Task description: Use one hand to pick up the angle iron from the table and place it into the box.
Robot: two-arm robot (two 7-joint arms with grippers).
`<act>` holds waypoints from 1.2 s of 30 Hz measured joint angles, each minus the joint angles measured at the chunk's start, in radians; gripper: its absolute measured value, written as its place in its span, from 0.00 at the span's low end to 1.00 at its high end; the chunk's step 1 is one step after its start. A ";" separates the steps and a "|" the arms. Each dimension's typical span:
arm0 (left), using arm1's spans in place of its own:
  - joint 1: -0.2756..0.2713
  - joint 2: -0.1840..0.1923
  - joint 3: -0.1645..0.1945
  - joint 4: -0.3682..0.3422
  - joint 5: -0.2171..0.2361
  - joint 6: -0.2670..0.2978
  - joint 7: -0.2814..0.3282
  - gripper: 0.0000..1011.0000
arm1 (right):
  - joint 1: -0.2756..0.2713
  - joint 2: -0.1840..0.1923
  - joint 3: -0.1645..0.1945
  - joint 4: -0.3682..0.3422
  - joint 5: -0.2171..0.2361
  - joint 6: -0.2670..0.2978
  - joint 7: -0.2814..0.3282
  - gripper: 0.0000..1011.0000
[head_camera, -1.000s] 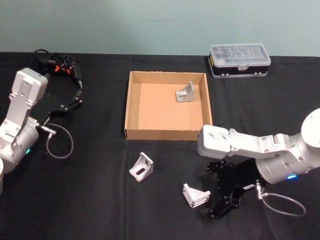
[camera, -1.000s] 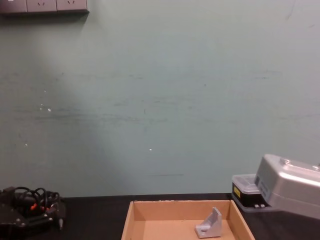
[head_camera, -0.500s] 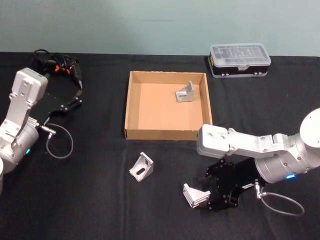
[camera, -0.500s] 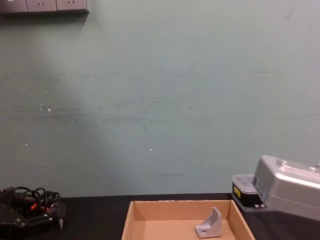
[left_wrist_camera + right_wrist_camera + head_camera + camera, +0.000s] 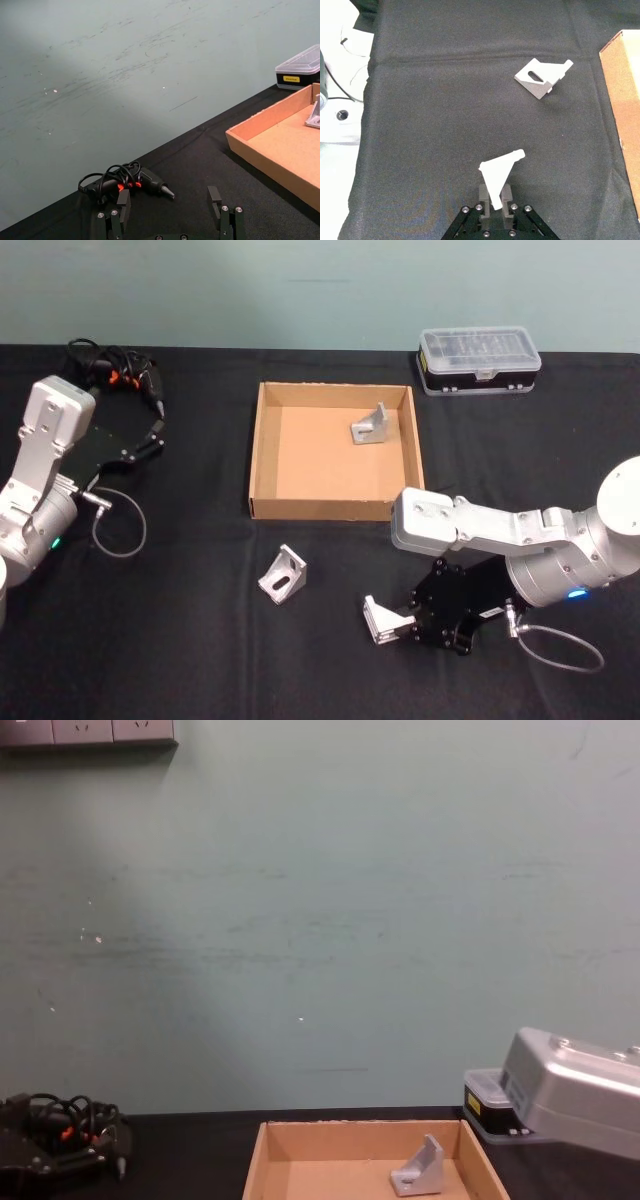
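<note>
Black table [image 5: 200, 660] fills the scene. At near right, the right gripper [image 5: 402, 626] has swung in and now pinches the angle iron [image 5: 378, 620], which is tipped up from where it lay. With the grasp made, carrying it to the box [image 5: 256, 455] beyond looks next. At far left the left gripper [image 5: 155, 425] waits, fingers spread.

The flat black tabletop [image 5: 200, 660] looks matt and faintly fuzzy, like cloth. The shallow tan cardboard box [image 5: 330, 508] is dull and papery. The small silver angle iron [image 5: 499, 175] in my dark right pincer [image 5: 495, 194] is smooth, pale bare metal. The pincer itself is matt black, and its boxy arm casing [image 5: 480, 527] is satin silver-grey metal. The small black case [image 5: 479, 360] has a glossy clear plastic lid.
</note>
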 joint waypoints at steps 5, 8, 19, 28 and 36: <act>0.000 0.000 0.000 0.000 0.000 0.000 0.000 0.99 | 0.000 -0.001 -0.003 0.001 0.001 -0.002 0.001 0.11; 0.000 0.000 0.000 0.000 0.000 0.000 0.000 0.99 | 0.001 -0.002 -0.004 -0.001 0.003 -0.002 0.001 0.10; 0.000 0.000 0.000 0.000 0.000 0.000 0.000 0.99 | -0.008 0.016 0.060 -0.078 0.076 0.011 -0.032 0.10; 0.000 0.000 0.000 0.000 0.000 0.000 0.000 0.99 | -0.025 0.021 0.182 -0.133 0.161 0.049 -0.167 0.10; 0.000 0.000 0.000 0.000 0.000 0.000 0.000 0.99 | -0.037 -0.072 0.264 -0.062 0.190 0.080 -0.325 0.10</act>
